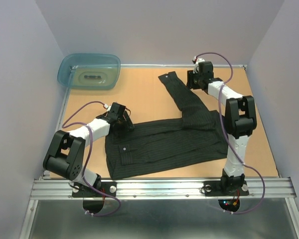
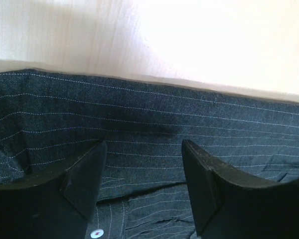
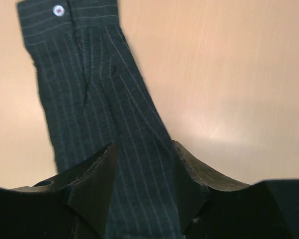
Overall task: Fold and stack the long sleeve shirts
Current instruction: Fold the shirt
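Observation:
A dark pinstriped long sleeve shirt [image 1: 164,144] lies spread across the table, one sleeve [image 1: 182,97] stretching up toward the far right. My left gripper [image 1: 124,123] sits at the shirt's upper left edge. In the left wrist view it [image 2: 143,143] stands open, and its fingers straddle flat cloth [image 2: 139,114] near a pale button [image 2: 95,233]. My right gripper [image 1: 195,79] is at the far end of the sleeve. In the right wrist view it [image 3: 143,145] stands open with the sleeve [image 3: 89,99] running between its fingers; the buttoned cuff [image 3: 58,10] lies beyond.
A translucent teal tub [image 1: 70,69] stands at the back left corner. Bare wooden tabletop [image 1: 144,89] lies between the tub and the sleeve. Grey walls close in on the left, back and right. A metal rail [image 1: 164,186] runs along the near edge.

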You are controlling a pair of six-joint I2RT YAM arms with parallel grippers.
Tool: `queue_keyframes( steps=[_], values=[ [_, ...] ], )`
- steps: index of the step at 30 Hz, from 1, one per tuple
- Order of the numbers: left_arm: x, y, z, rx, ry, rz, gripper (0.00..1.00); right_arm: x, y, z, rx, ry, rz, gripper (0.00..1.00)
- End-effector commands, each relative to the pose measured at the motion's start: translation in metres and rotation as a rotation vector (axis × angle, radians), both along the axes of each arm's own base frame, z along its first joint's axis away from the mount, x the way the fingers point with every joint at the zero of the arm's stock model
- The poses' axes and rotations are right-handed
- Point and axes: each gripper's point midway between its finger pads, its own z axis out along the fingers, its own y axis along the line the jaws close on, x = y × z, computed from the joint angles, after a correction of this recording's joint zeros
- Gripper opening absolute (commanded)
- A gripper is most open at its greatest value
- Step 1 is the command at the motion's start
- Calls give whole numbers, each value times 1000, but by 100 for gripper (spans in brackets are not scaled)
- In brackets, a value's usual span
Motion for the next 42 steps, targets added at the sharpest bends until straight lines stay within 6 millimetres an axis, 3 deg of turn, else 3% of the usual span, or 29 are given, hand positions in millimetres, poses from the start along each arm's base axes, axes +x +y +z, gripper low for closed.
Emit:
queue_keyframes(
  steps=[1, 9, 16, 18, 21, 22, 23, 26, 29, 30, 33, 34, 35, 36, 37, 39, 40, 41, 42],
  values=[
    [-7, 15, -3, 78, 22, -8, 74, 32, -2, 18, -118, -98, 79, 53],
    [-11, 21, 1, 106, 19, -5, 74, 44, 2, -42, -168, -24, 129, 53],
    [-11, 27, 2, 133, 17, -2, 74, 42, 7, -75, -147, 31, 152, 52],
    [-10, 30, 3, 149, 13, 2, 74, 37, 9, -83, -144, 51, 165, 49],
    [-11, 31, 3, 156, 15, 3, 74, 31, 9, -87, -146, 66, 177, 36],
    [-10, 30, 3, 150, 14, 2, 74, 29, 10, -87, -144, 68, 187, 22],
    [-10, 29, 3, 148, 13, 1, 74, 27, 12, -87, -141, 69, 196, 15],
    [-10, 30, 3, 150, 13, 2, 74, 25, 15, -74, -130, 54, 213, 0],
    [-7, 30, 6, 153, 1, 2, 74, 27, 16, -48, -120, 13, 219, 1],
    [-4, 29, 10, 151, -10, 4, 74, 29, 18, -26, -115, -25, 218, 0],
    [0, 27, 15, 147, -25, 1, 74, 26, 19, 11, -104, -83, 221, 0],
    [3, 26, 18, 144, -32, 2, 74, 22, 20, 42, -95, -134, 223, 1],
    [4, 26, 18, 145, -34, 3, 74, 14, 24, 50, -81, -139, 236, 1],
    [5, 26, 18, 147, -34, 2, 74, -1, 32, 70, -59, -162, 257, 1],
    [6, 26, 19, 146, -37, 2, 74, -4, 31, 90, -52, -198, 254, 1],
    [7, 25, 19, 145, -35, -1, 74, -32, 47, 93, -29, -184, 293, 1],
    [8, 24, 21, 141, -38, 0, 74, -52, 62, 118, 0, -221, 327, 1],
    [9, 23, 22, 136, -42, 2, 74, -72, 68, 106, 14, -182, 345, 1],
    [8, 24, 21, 136, -40, 4, 74, -87, 75, 105, 34, -171, 365, 1]
  ],
)
